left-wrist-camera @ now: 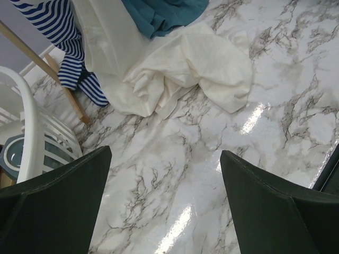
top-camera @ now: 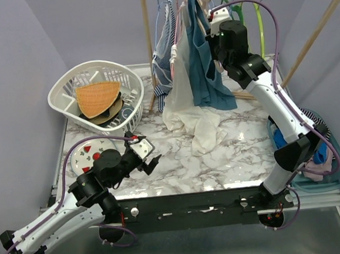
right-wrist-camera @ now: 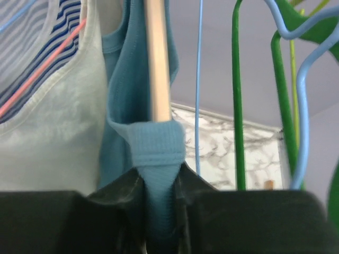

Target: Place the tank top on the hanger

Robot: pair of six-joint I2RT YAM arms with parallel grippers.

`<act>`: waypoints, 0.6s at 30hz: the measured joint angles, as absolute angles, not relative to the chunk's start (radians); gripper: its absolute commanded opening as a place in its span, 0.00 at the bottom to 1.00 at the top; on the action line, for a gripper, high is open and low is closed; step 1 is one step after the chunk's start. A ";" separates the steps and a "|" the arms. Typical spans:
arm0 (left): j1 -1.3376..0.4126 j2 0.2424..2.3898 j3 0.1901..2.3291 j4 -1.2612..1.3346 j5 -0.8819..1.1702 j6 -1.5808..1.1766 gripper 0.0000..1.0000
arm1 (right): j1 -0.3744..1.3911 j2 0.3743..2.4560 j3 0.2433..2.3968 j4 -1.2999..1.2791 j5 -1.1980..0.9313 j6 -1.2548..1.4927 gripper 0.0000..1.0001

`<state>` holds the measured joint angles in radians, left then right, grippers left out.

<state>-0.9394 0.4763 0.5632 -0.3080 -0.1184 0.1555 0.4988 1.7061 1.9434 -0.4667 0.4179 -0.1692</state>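
The teal-blue tank top [top-camera: 203, 65] hangs from the rail at the back, its hem bunched on the table; its lower edge shows in the left wrist view [left-wrist-camera: 164, 16]. My right gripper [top-camera: 211, 18] is raised at the rail and opening around a shoulder strap [right-wrist-camera: 156, 143], which is looped around the beige hanger's arm [right-wrist-camera: 157, 58]. In the right wrist view the gripper [right-wrist-camera: 159, 177] is letting go of the strap just below the wood. My left gripper [top-camera: 152, 158] is open and empty, well above the marble table [left-wrist-camera: 165, 152], at the front left.
A long cream-white garment [top-camera: 186, 114] and a blue-white striped garment [top-camera: 165, 51] hang left of the tank top. Green hangers [top-camera: 258, 14] and thin blue ones [right-wrist-camera: 299, 106] hang to the right. A white basket [top-camera: 94, 97], a plate [top-camera: 87, 157] and a blue tray [top-camera: 338, 167] sit around.
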 measured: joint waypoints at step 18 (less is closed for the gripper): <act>-0.929 0.478 0.671 -0.309 -0.104 0.035 0.99 | 0.482 1.024 1.612 -0.564 -0.012 -0.335 1.00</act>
<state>-0.9291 0.4778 0.6708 -0.3092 -0.1040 0.0345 0.4824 1.0237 1.6123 -0.5640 -0.0120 -0.3351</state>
